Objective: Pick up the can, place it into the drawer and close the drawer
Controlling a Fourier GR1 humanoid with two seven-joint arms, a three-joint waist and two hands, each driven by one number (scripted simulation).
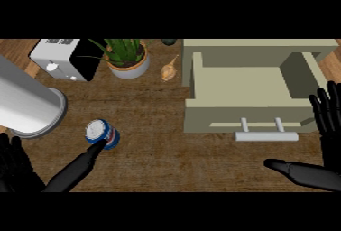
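Can (103,134) is standing upright on the surface left of the open drawer (248,94), left hand (73,169) touching its side with fingers straight, holding nothing; likely rigid, light, slick — take round mid-wall.

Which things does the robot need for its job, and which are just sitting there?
Needed: can, open drawer, left robot hand touching the can, right robot hand.

Just sitting there: toaster, potted plant, big metal cylinder, garlic.
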